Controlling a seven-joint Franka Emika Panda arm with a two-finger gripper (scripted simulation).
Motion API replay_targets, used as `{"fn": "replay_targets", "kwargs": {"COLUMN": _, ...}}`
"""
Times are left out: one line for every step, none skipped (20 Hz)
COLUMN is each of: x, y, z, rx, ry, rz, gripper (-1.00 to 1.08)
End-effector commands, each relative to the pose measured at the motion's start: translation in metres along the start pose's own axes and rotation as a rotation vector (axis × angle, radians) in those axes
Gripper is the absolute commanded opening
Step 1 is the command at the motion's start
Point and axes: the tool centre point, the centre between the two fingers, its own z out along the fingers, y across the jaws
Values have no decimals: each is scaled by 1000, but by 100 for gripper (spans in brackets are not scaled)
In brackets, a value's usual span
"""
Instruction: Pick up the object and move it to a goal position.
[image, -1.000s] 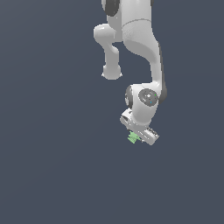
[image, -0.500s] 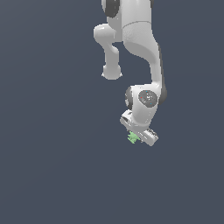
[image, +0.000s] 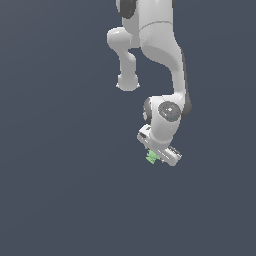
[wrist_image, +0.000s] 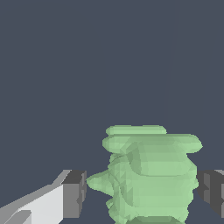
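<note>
The object (image: 151, 158) is a tiny light-green blocky piece with ridged sides, sitting at the tip of the white arm in the lower middle of the exterior view. In the wrist view the object (wrist_image: 151, 175) fills the space between the two dark grey fingertips. One pad (wrist_image: 74, 194) meets a pointed ridge on one side, and the other pad (wrist_image: 212, 192) presses its opposite flank. My gripper (image: 155, 160) is shut on the object (wrist_image: 142, 192). The hand hides the object's far side in the exterior view.
A plain dark grey-blue ground (image: 60, 190) fills both views, with no other objects or edges showing. The white arm (image: 160, 60) reaches down from the exterior view's upper edge.
</note>
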Motion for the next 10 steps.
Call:
{"fn": "replay_targets", "kwargs": {"x": 3, "y": 0, "z": -10, "rx": 1, "ry": 1, "rz": 0, "gripper": -100}}
{"fn": "replay_targets", "kwargs": {"x": 4, "y": -1, "z": -15, "rx": 1, "ry": 1, "rz": 0, "gripper": -100}}
{"fn": "replay_targets", "kwargs": {"x": 6, "y": -1, "z": -20, "rx": 1, "ry": 1, "rz": 0, "gripper": -100}}
{"fn": "replay_targets", "kwargs": {"x": 8, "y": -1, "z": -27, "rx": 1, "ry": 1, "rz": 0, "gripper": -100}}
{"fn": "replay_targets", "kwargs": {"x": 10, "y": -1, "z": -34, "rx": 1, "ry": 1, "rz": 0, "gripper": -100}}
{"fn": "replay_targets", "kwargs": {"x": 12, "y": -1, "z": -41, "rx": 1, "ry": 1, "rz": 0, "gripper": -100}}
{"fn": "replay_targets", "kwargs": {"x": 14, "y": -1, "z": -49, "rx": 1, "ry": 1, "rz": 0, "gripper": -100}}
{"fn": "replay_targets", "kwargs": {"x": 17, "y": -2, "z": -58, "rx": 1, "ry": 1, "rz": 1, "gripper": -100}}
{"fn": "replay_targets", "kwargs": {"x": 20, "y": -2, "z": -67, "rx": 1, "ry": 1, "rz": 1, "gripper": -100}}
{"fn": "replay_targets", "kwargs": {"x": 22, "y": -2, "z": -76, "rx": 1, "ry": 1, "rz": 1, "gripper": -100}}
